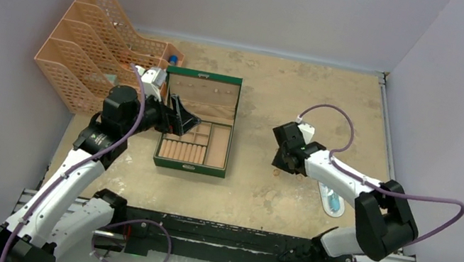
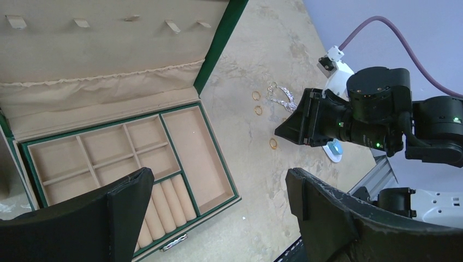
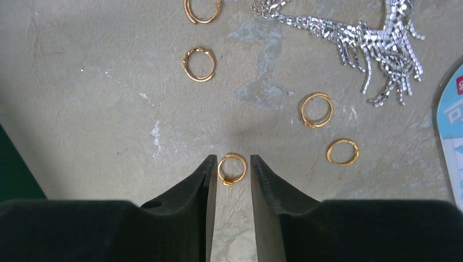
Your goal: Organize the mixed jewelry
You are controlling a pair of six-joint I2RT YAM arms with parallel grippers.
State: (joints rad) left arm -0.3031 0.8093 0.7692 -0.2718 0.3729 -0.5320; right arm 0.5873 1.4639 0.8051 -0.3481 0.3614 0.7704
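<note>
Several thin gold rings lie on the tan table in the right wrist view, two (image 3: 199, 64) at upper left and two (image 3: 316, 109) (image 3: 343, 152) at right. A silvery glittery chain tangle (image 3: 377, 43) lies at the top right. My right gripper (image 3: 231, 164) is low over the table, its jaws narrowly apart either side of one gold ring (image 3: 243, 166) that lies flat between the tips. My left gripper (image 2: 218, 180) is wide open and empty, hovering over the open green box (image 2: 218, 158). Rings (image 2: 273, 143) and the tangle (image 2: 281, 98) also show in the left wrist view.
The green box (image 1: 188, 166) stands open at centre left, its tan compartments empty. An orange file rack (image 1: 96, 49) stands at the back left. A light-blue oval packet (image 1: 333, 201) lies just right of the jewelry, under the right arm.
</note>
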